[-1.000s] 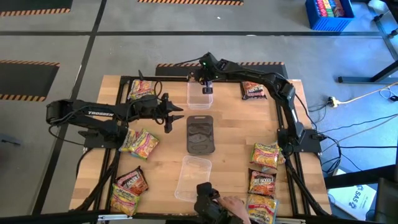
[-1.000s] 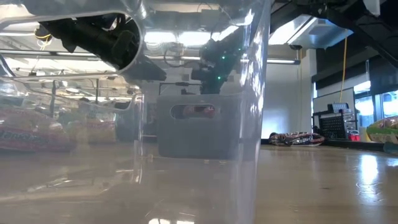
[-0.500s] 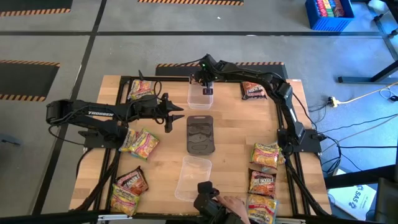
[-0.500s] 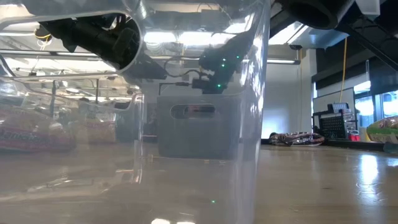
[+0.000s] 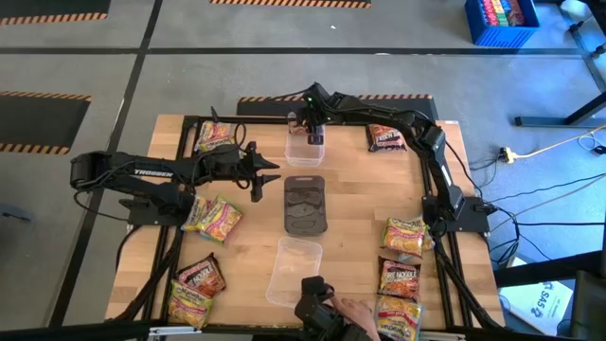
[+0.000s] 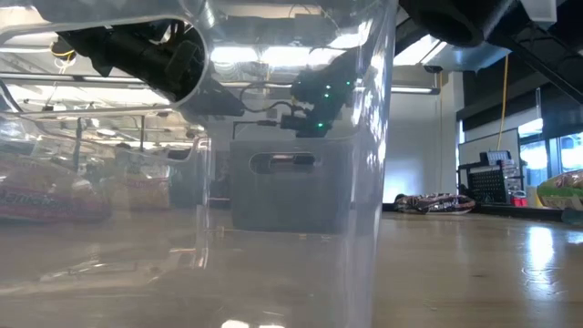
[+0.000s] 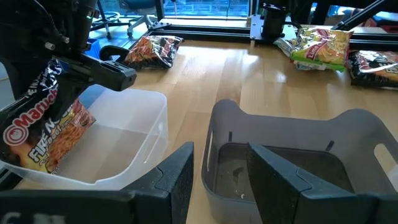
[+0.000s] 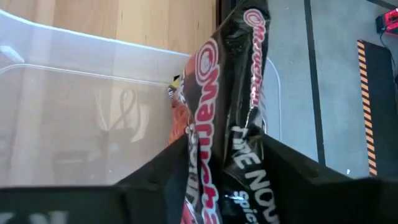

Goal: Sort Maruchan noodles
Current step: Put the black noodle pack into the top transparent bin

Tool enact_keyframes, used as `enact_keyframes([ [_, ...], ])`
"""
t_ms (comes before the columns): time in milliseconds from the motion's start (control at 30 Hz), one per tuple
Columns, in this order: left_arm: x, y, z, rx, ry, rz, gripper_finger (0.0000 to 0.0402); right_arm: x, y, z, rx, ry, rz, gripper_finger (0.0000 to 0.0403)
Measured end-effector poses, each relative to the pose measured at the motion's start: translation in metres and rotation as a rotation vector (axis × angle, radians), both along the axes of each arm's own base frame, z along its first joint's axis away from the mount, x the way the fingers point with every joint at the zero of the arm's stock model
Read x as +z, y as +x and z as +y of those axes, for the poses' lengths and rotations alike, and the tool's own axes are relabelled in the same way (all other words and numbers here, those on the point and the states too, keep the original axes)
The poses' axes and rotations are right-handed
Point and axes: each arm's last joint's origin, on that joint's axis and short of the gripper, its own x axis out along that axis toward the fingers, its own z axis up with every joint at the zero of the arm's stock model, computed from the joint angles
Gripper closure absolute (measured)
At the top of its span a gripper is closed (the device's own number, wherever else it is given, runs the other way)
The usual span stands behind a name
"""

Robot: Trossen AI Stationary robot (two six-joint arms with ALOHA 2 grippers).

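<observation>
A robotics lab or industrial test space. A wooden worktop (image 5: 350, 204) stands on a grey concrete floor (image 5: 237, 76) marked with orange-and-black hazard stripes (image 5: 43, 96). Loose cables (image 5: 544, 152) trail across the floor near a blue crate (image 5: 500, 21). Beyond the worktop hang long ceiling strip lights (image 6: 273, 55), and computer monitors (image 6: 492, 182) stand to one side.

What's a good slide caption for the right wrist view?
Right hand lowers a dark noodle packet into the clear tray.
</observation>
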Motion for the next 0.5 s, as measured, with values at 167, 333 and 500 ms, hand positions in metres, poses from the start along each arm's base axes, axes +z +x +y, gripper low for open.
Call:
enact_keyframes([
  [167, 0.0000, 0.0000, 0.0000, 0.000, 0.000, 0.000, 0.0261, 0.0029, 0.0020, -0.0032, -0.035, -0.066, -0.012, 0.0208],
  [333, 0.0000, 0.0000, 0.0000, 0.000, 0.000, 0.000, 0.0261, 0.0046, 0.0025, -0.0053, -0.086, -0.103, -0.017, 0.0206],
  [500, 0.0000, 0.0000, 0.0000, 0.000, 0.000, 0.000, 0.0261, 0.0052, 0.0028, -0.0058, -0.145, -0.084, -0.043, 0.0206],
])
